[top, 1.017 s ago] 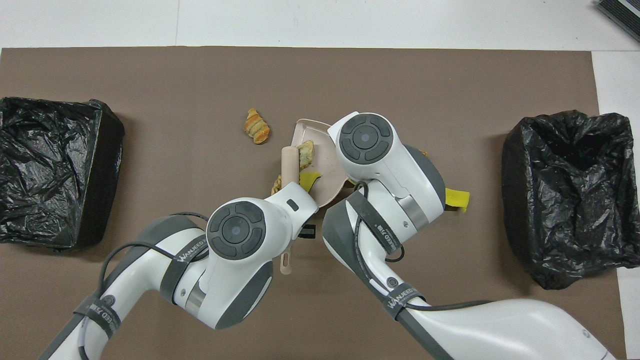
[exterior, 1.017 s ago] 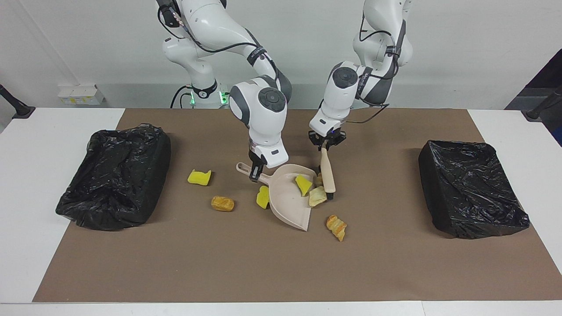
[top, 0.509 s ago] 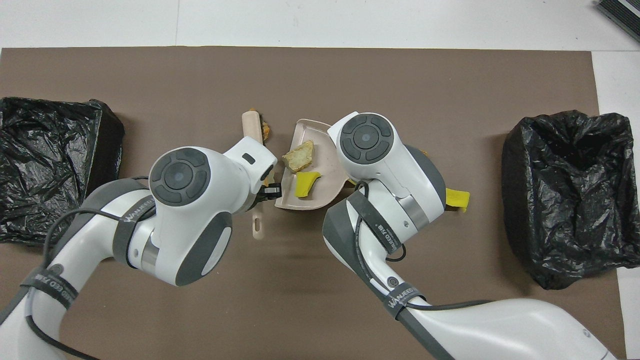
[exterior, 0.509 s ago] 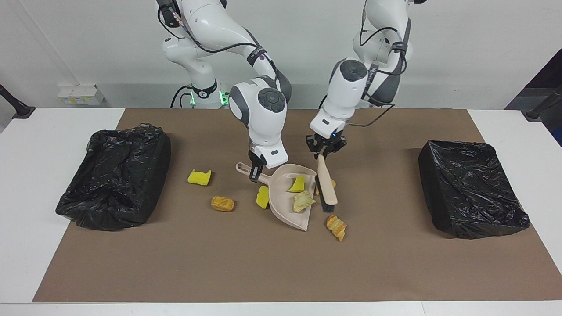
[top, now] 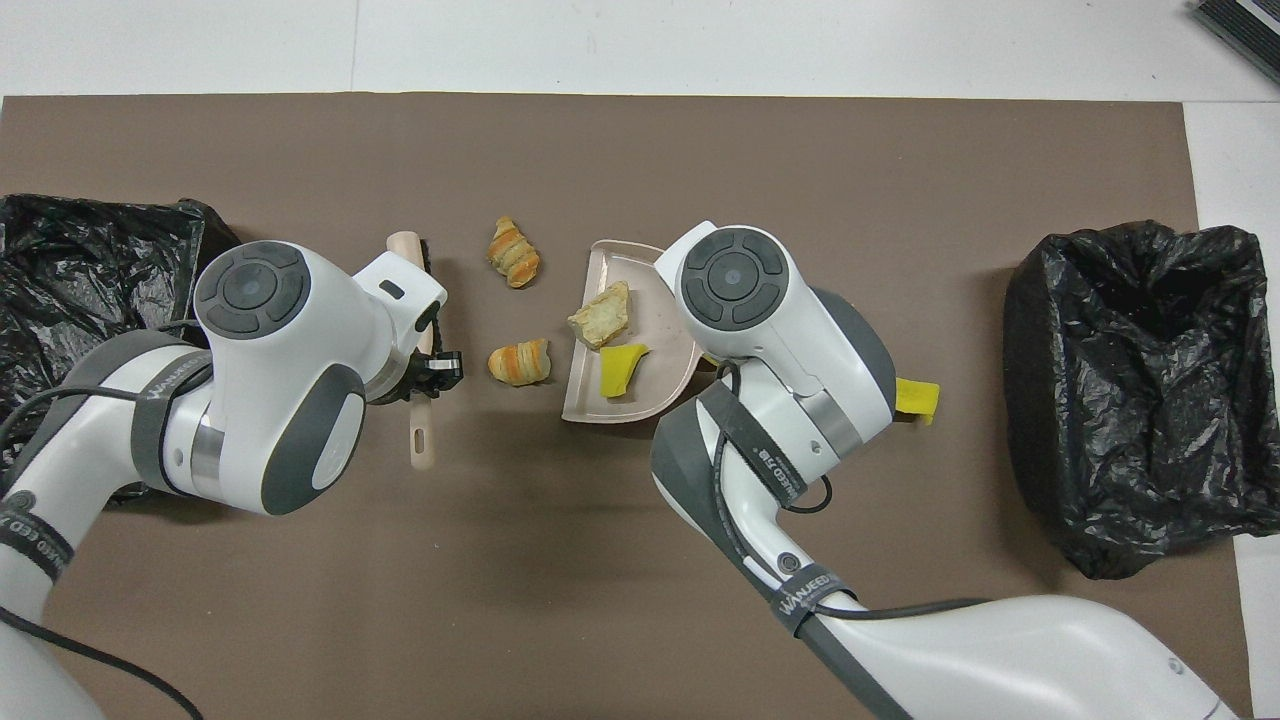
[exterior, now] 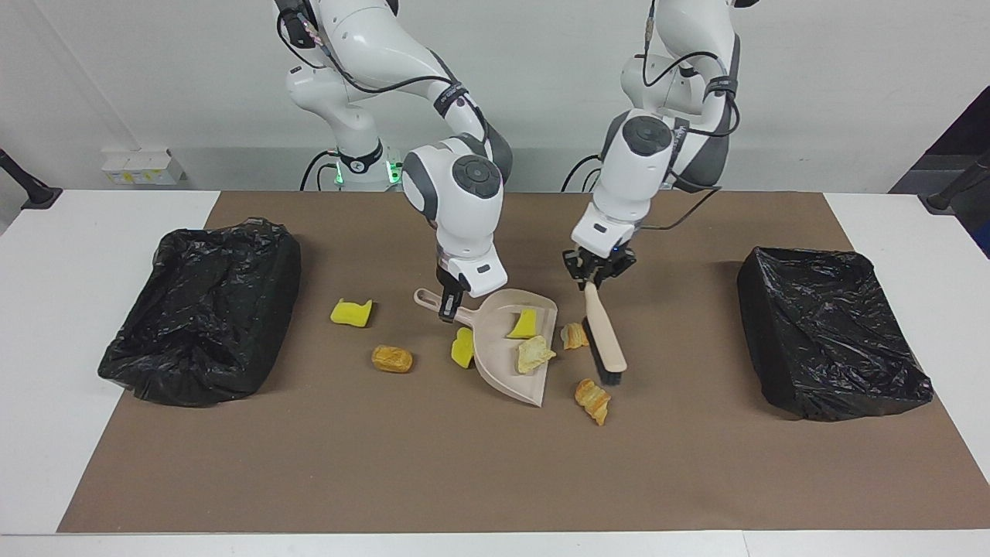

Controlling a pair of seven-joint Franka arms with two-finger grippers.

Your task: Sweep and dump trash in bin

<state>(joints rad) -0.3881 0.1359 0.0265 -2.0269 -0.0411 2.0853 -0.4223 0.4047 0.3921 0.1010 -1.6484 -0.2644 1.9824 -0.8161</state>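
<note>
L gripper (exterior: 594, 280) jaws tight on brush (exterior: 604, 338) handle, R gripper (exterior: 449, 304) jaws tight on dustpan (exterior: 506, 357) handle.

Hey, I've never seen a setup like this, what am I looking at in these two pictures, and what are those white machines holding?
These are two white robot arms at a table. One picture faces them from across it; the other looks down from above their end.

The right gripper is shut on the handle of a beige dustpan resting on the brown mat. The left gripper is shut on a small brush.

Two scraps, a yellow sponge chunk and a pale bread lump, lie in the pan. Five more scraps lie around it on the mat. A bin lined with a black bag sits at each end.
</note>
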